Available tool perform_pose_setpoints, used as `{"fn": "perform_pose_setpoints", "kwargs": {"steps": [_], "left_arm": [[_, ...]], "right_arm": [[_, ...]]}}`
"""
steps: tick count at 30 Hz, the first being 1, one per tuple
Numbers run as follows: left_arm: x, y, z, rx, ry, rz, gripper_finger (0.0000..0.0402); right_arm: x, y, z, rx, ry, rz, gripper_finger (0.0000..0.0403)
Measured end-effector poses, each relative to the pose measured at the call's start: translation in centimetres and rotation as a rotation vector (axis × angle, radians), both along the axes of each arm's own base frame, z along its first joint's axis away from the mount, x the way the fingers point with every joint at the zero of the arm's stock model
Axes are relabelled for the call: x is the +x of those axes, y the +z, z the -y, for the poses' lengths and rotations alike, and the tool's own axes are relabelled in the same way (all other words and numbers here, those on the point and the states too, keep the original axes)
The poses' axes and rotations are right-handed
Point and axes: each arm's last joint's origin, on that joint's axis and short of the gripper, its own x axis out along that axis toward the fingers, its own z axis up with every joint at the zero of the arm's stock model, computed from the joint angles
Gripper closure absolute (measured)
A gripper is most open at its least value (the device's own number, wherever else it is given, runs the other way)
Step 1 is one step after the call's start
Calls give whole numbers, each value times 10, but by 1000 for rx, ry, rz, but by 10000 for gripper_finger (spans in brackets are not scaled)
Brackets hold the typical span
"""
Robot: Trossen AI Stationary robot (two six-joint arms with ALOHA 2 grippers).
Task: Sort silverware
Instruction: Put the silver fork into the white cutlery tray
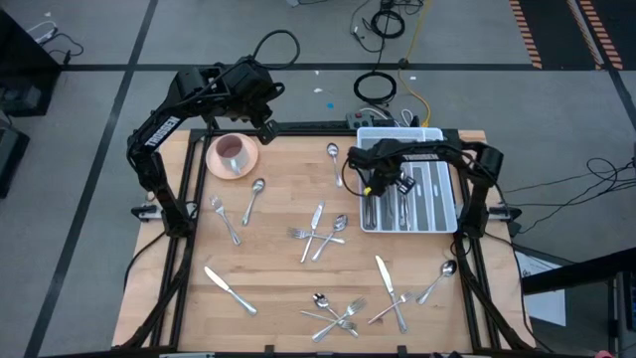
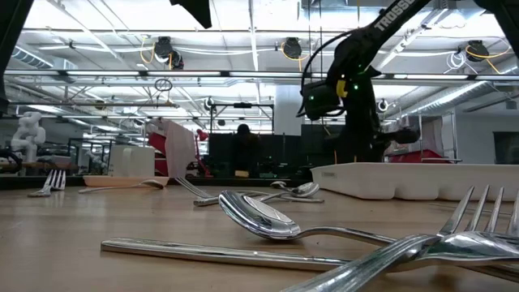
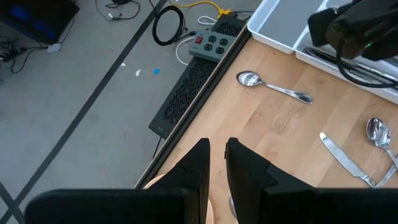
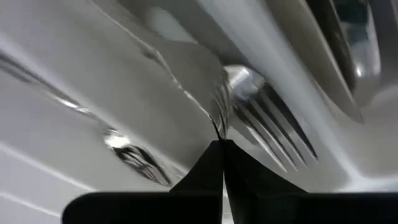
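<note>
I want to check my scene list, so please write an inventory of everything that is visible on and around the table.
light wooden table: one, pale brown, under both arms
white plastic divided tray: one, white, far right of the table
shiny metal silverware in the tray: several, silver, exact count unclear
loose shiny metal silverware: more than a dozen forks, spoons and knives, silver, scattered on the table
pink cup on its saucer: one, pink, far left corner
grey power strip: one, grey, floor beyond the table
black coiled cable: one, black, floor
left gripper: one, dark, by the cup, slightly open, empty
right gripper: one, dark, shut, over the tray
</note>
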Motion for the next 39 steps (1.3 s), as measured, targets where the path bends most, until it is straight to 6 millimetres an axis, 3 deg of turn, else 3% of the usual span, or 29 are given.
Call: {"fn": "perform_pose_setpoints", "kwargs": {"steps": [8,20,23,29,39], "left_arm": [[0,0,0,6,-15,-13,343],[-1,-1,0,3,-16,-20,343],[-1,-1,0,2,-16,-21,343],[-1,-1,0,3,-16,-21,343],[-1,-1,0,2,-16,-21,343]], "right_arm": [[5,6,4,-61,-42,75,387],[25,43,13,-124,-136,215,255],[24,51,15,-32,-245,258,236],[11,53,30,117,-411,305,233],[5,49,36,165,-369,289,233]]}}
